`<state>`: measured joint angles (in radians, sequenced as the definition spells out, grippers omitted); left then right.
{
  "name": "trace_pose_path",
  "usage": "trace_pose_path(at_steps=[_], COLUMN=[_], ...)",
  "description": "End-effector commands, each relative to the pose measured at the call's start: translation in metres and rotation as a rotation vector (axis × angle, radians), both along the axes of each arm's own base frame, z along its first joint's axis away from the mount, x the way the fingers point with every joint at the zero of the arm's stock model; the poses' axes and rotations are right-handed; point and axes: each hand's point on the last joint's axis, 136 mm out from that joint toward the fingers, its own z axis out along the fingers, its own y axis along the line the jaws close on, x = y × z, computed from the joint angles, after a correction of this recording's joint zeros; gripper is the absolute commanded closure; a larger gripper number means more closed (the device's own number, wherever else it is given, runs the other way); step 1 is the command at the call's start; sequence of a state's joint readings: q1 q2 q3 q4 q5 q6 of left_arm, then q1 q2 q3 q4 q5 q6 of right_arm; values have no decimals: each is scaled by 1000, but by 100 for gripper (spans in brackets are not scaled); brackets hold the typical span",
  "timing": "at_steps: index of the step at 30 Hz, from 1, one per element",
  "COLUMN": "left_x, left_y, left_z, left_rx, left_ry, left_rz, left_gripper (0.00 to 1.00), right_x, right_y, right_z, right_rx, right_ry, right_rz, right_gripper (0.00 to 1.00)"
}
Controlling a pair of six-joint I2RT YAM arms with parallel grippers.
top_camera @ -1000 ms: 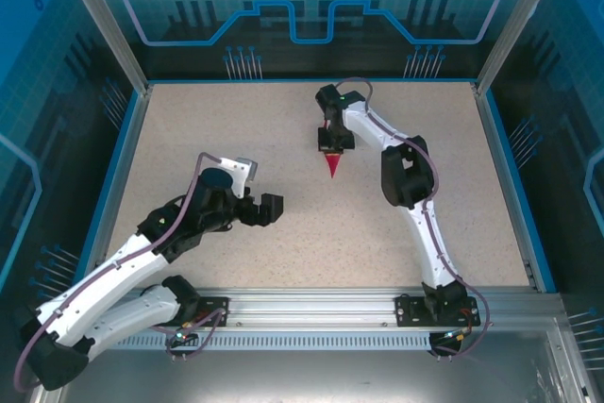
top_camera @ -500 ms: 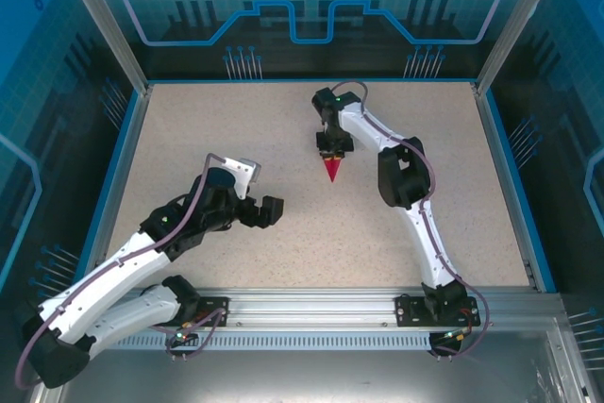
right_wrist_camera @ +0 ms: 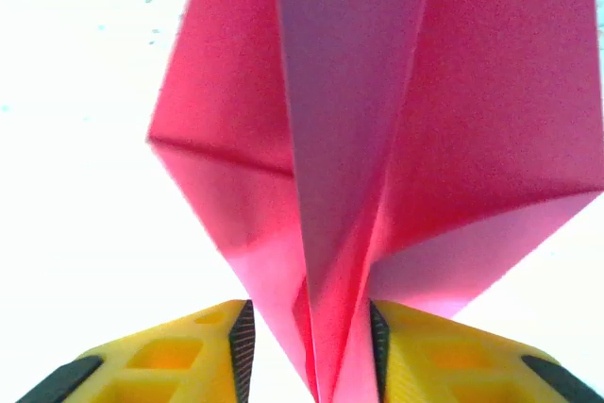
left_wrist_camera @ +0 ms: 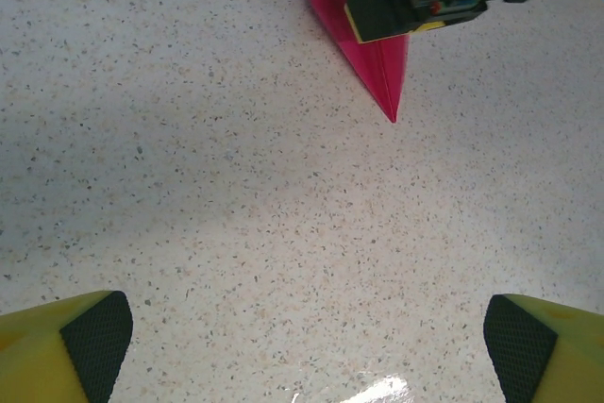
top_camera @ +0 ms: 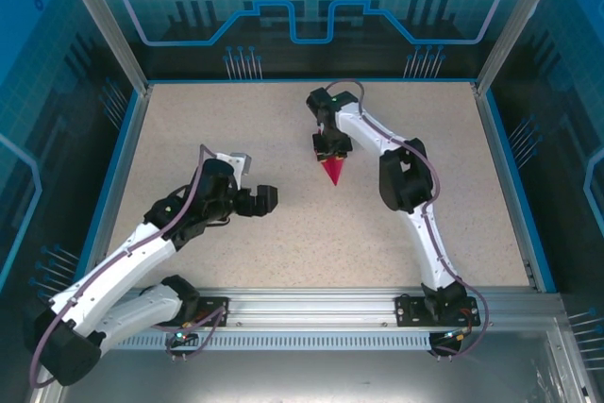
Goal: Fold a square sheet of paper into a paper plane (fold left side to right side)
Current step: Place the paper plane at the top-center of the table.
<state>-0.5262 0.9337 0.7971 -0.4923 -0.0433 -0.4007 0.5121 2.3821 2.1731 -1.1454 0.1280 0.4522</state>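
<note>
Two right fingers [right_wrist_camera: 241,351]: narrowly parted, straddling the folded spine of the square sheet of paper [right_wrist_camera: 396,139]; a sliver of gap by one pad, so probably no firm pinch.
Left fingers [left_wrist_camera: 94,342]: wide, empty, over the tabletop [left_wrist_camera: 236,214].
Paper's place: far half of the tabletop, already a pointed dart, tip toward the arms' bases.
Handling: featherlight, limp, easily creased; best pinched along the stiffer layered spine.

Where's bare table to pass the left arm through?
Free: the right strip between the right arm and the blue edge; the far-left corner; the near centre beside the left gripper. Crowded around the pink paper at the right gripper.
</note>
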Motion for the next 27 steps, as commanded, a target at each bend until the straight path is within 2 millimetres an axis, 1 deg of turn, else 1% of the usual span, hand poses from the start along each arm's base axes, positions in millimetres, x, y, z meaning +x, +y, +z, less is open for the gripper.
trace_pose_path(at_steps=[1, 4, 7, 10, 13, 14, 16, 18, 19, 21, 24, 27], left_x=[5, 14, 26, 41, 56, 60, 69, 76, 78, 81, 87, 95], left_y=[-2, 9, 26, 55, 90, 102, 115, 123, 127, 136, 143, 142], left_z=[17, 17, 17, 17, 18, 18, 19, 15, 12, 4, -15, -33], left_rx=[-82, -107, -114, -68, 49, 97, 164, 226, 258, 321, 411, 470], left_ry=[16, 33, 35, 10, -60, -93, -161, -212, -229, -236, -214, -209], left_rz=[21, 77, 156, 279, 431, 477, 522, 530, 543, 565, 559, 521], left_gripper=[1, 1, 1, 1, 1, 1, 1, 1, 1, 1, 1, 1], right_x=[-15, -25, -36, -53, -71, -77, -88, -97, -101, -106, -112, -114], right_y=[-4, -13, -24, -45, -75, -87, -111, -137, -150, -170, -203, -229], right_z=[49, 83, 121, 151, 166, 169, 169, 169, 167, 160, 151, 128], right_rx=[10, 17, 45, 64, 74, 74, 74, 79, 79, 76, 38, -12], right_ry=[-55, -120, -228, -332, -432, -468, -528, -587, -621, -671, -749, -815], right_rz=[30, 52, 86, 116, 117, 105, 68, 13, -15, -60, -149, -208], right_gripper=[59, 54, 46, 36, 31, 29, 23, 16, 10, 1, 1, 1])
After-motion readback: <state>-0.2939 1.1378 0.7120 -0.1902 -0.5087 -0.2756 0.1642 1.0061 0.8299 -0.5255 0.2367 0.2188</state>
